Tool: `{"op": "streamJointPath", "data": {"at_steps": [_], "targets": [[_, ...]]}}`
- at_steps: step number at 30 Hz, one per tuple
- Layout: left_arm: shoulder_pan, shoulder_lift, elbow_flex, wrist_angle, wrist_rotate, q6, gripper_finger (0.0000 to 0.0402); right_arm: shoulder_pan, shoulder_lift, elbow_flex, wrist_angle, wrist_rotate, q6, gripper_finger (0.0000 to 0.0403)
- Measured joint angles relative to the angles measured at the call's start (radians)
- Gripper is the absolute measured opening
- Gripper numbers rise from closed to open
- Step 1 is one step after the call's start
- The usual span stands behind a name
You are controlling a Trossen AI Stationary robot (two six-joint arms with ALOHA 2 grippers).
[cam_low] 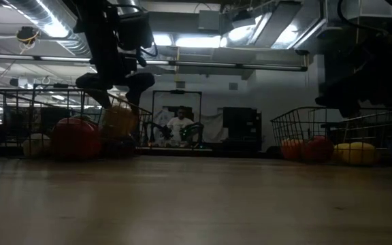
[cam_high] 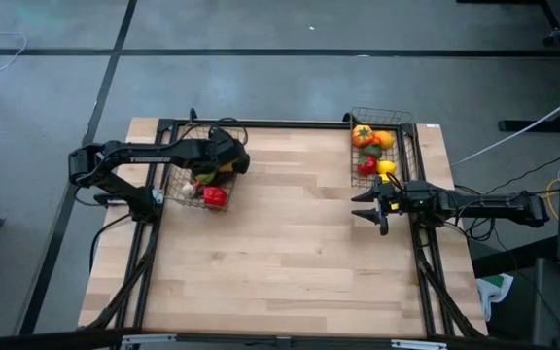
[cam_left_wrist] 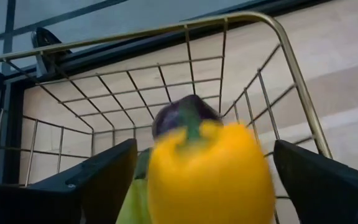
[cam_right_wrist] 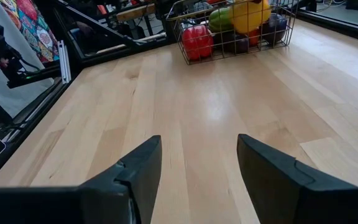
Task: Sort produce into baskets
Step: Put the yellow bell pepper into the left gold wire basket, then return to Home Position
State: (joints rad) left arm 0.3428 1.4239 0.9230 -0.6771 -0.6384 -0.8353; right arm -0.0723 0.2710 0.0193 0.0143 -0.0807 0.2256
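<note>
The left gripper [cam_high: 224, 154] is held over the left basket [cam_high: 175, 191], at the left side of the table [cam_high: 290, 253]. Its fingers [cam_left_wrist: 92, 180] are spread wide, and a yellow pepper [cam_left_wrist: 211, 175] is seen between them without either pad touching it, so it seems to be let go just now. Under the gripper a purple eggplant [cam_left_wrist: 182, 112] and something green lie in the basket, and a red pepper [cam_high: 215, 196] rests in the corner nearer to the table's front.

For this step to be done well, the fingers should be kept wide until the pepper has settled, and the gripper should then be lifted straight up, so that the wire rim is not caught and the basket is not dragged.

Further right, the bare wood between the baskets carries no produce. The right gripper [cam_high: 381, 206] is waiting low over the table, just in front of the right basket [cam_high: 408, 146], with its fingers half open and nothing between them. Behind it, orange, red and yellow pieces are lying in that basket.

The brand name "TROSSEN" can be made out on the left arm.
</note>
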Motion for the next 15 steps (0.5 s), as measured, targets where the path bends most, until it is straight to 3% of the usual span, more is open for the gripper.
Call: {"op": "streamJointPath", "data": {"at_steps": [4,15], "targets": [[0.0,0.0,0.0,0.007,-0.001,0.0,0.0395,0.0,0.0,0.0,0.0,0.0,0.0,0.0209],[-0.051,-0.047,0.0,0.262,-0.01,-0.077,0.0393,0.0,0.0,0.0,0.0,0.001,0.0,0.0209]]}}
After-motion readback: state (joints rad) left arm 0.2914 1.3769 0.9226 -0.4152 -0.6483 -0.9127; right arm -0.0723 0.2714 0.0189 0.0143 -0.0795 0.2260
